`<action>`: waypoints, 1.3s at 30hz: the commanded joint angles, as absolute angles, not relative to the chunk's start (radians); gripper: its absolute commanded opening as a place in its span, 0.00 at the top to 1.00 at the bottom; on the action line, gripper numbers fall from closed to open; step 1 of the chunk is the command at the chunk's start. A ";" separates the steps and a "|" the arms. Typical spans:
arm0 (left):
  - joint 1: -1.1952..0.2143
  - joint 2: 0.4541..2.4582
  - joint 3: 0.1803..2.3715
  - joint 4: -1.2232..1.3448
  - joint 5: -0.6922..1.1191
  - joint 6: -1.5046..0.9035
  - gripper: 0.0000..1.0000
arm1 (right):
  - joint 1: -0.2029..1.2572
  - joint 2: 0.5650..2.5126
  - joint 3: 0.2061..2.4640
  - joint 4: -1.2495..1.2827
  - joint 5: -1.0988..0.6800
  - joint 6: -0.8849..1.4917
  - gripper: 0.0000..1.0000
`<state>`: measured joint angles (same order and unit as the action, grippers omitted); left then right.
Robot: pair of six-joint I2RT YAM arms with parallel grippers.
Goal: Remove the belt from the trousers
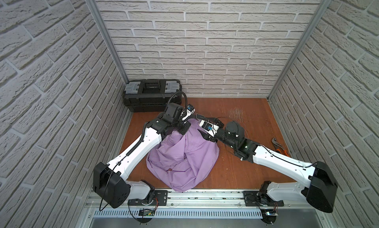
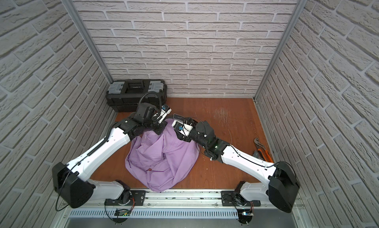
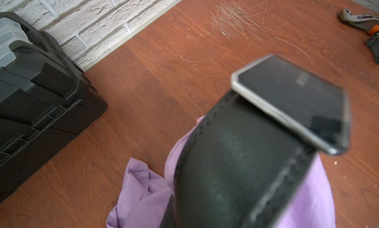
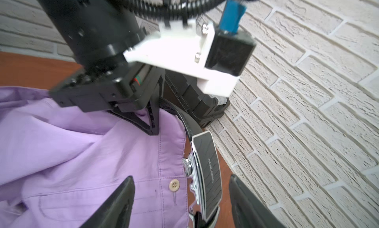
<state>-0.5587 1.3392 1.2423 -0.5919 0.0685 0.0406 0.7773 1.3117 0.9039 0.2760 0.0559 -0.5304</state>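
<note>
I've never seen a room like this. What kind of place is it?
Probably a robot test booth dressed as a workshop: brick-look walls, a toolbox and pliers, and two robot arms.

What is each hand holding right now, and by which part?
The left hand is shut on the belt, gripping its strap just behind the buckle. The right hand is open around the buckle, holding nothing.

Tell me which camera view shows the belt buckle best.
Right wrist view: the belt buckle is sharp, its lettered dark face and silver frame clear. The left wrist view shows the buckle close but blurred; in both top views it is tiny.
</note>
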 commanded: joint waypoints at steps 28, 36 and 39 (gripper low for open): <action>-0.587 1.068 0.878 -0.037 0.124 0.355 0.33 | 0.771 1.486 1.286 -0.214 -0.009 -0.507 0.97; -0.593 1.069 0.858 0.010 0.158 0.318 1.00 | 0.733 1.492 1.317 -0.247 -0.087 -0.435 0.97; -0.595 1.074 0.872 -0.029 0.164 0.311 1.00 | 0.719 1.478 1.289 -0.202 -0.119 -0.390 0.92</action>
